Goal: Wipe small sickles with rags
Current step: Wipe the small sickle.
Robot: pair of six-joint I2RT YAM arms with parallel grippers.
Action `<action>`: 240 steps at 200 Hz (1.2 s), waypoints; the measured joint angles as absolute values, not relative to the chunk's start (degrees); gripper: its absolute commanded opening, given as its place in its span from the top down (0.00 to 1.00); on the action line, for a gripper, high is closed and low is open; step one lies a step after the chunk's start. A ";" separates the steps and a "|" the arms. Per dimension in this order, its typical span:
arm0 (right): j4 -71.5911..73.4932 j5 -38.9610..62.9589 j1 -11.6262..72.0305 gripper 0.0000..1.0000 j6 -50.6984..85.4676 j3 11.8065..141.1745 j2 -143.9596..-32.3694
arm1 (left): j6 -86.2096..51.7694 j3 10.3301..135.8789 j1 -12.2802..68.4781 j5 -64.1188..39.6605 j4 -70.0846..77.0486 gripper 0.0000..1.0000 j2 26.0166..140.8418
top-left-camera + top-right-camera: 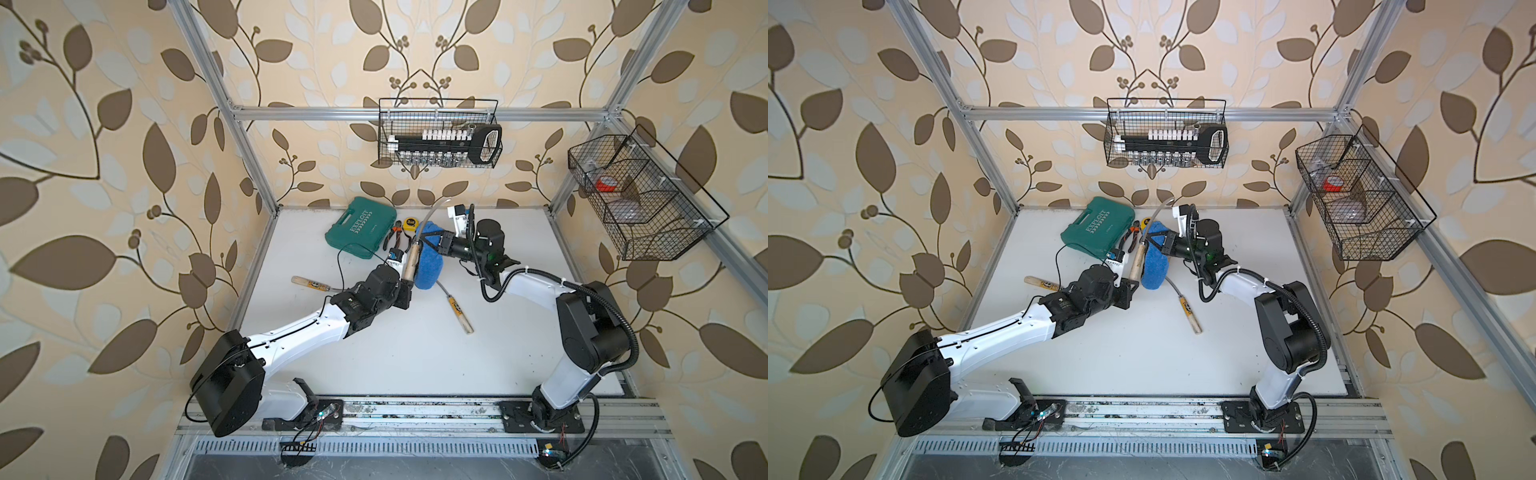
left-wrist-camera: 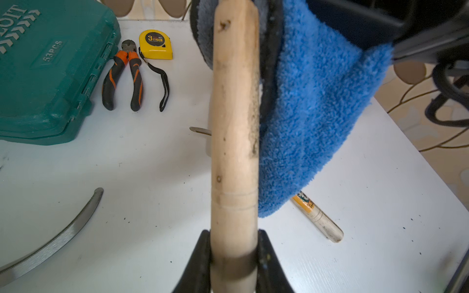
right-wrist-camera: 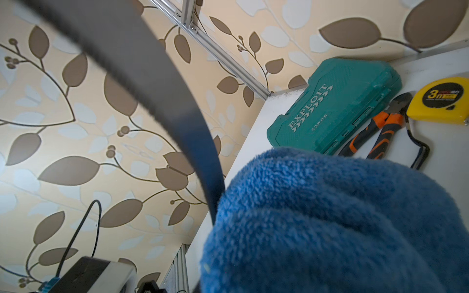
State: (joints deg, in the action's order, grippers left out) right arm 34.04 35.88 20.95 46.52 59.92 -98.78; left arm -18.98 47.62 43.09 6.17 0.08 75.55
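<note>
Sickle (image 1: pixel 411 259) is up off the worktop (image 1: pixel 415 365), handle clamped tight in the left gripper (image 2: pixel 234 248), blade curving up toward the back wall. Rag (image 1: pixel 426 272) wraps the low end of the blade and hangs beside the handle, pinched by the right gripper (image 1: pixel 427 242). Second sickle (image 1: pixel 458 312) lies partly under the rag, third sickle (image 1: pixel 305 281) off to the left. Case (image 2: pixel 45 76), pliers (image 2: pixel 124 76) and tape measure (image 2: pixel 156 44) sit further back.

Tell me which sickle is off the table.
The sickle in the left gripper, blade against the blue rag; the two others lie on the table.
</note>
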 measured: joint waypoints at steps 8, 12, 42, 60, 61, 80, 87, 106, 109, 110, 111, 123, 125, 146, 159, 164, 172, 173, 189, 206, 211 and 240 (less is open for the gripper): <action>34.24 35.73 20.99 1.00 46.68 59.55 -98.63 | -18.96 47.81 43.09 6.17 0.08 1.00 75.64; 34.30 35.75 21.02 1.00 46.85 59.40 -98.59 | -18.96 47.92 43.09 6.17 0.08 1.00 75.70; 34.50 35.35 20.99 1.00 46.92 59.31 -98.26 | -18.87 48.45 43.09 5.98 0.08 1.00 76.47; 34.24 35.38 20.97 1.00 46.94 59.72 -98.26 | -18.74 48.58 43.11 5.91 0.08 1.00 76.51; 34.22 35.40 20.97 1.00 46.92 59.75 -98.26 | -18.74 48.58 43.11 5.91 0.10 1.00 76.51; 33.69 35.79 20.82 1.00 46.92 61.28 -98.28 | -18.57 48.97 43.09 5.93 0.14 1.00 76.53; 33.54 36.05 20.51 1.00 46.98 62.08 -98.30 | -18.57 49.08 43.09 5.96 0.30 1.00 76.53; 33.65 36.93 19.44 1.00 47.46 64.25 -98.37 | -18.52 49.32 43.09 5.96 0.69 1.00 76.53; 33.69 37.06 19.22 1.00 47.59 64.53 -98.37 | -18.50 49.36 43.09 5.96 0.73 1.00 76.53; 33.67 37.12 19.11 1.00 47.57 64.69 -98.37 | -18.50 49.36 43.09 5.96 0.73 1.00 76.53; 33.67 37.15 19.07 1.00 47.57 64.75 -98.37 | -18.48 49.39 43.09 5.96 0.73 1.00 76.53; 33.69 37.74 18.04 1.00 48.03 66.00 -98.39 | -18.35 49.43 43.09 5.89 0.91 1.00 76.53; 33.67 37.89 17.87 1.00 48.03 66.24 -98.41 | -18.35 49.43 43.09 5.87 0.91 1.00 76.53; 33.87 38.85 16.10 1.00 48.56 68.47 -98.43 | -18.26 49.43 43.09 5.54 1.06 1.00 76.53; 33.69 39.22 15.14 1.00 48.62 69.69 -98.43 | -18.22 49.43 43.09 5.28 1.10 1.00 76.53; 33.58 39.33 14.79 1.00 48.62 70.15 -98.43 | -18.22 49.43 43.09 5.08 1.15 1.00 76.53; 33.50 39.46 14.41 1.00 48.62 70.78 -98.43 | -18.22 49.43 43.11 4.99 1.15 1.00 76.53; 33.47 39.44 14.37 1.00 48.62 70.87 -98.43 | -18.22 49.43 43.09 4.97 1.15 1.00 76.53; 33.56 39.72 14.20 1.00 48.58 71.44 -98.43 | -18.20 49.43 43.09 4.89 1.26 1.00 76.53; 33.67 39.94 14.63 1.00 48.40 71.31 -98.43 | -18.22 49.43 43.09 4.89 1.04 1.00 76.53; 33.89 39.94 14.90 1.00 48.25 71.02 -98.43 | -18.22 49.43 43.09 4.89 0.99 1.00 76.53; 36.69 39.88 16.99 1.00 47.07 66.39 -98.41 | -18.24 49.43 43.09 4.89 0.93 1.00 76.53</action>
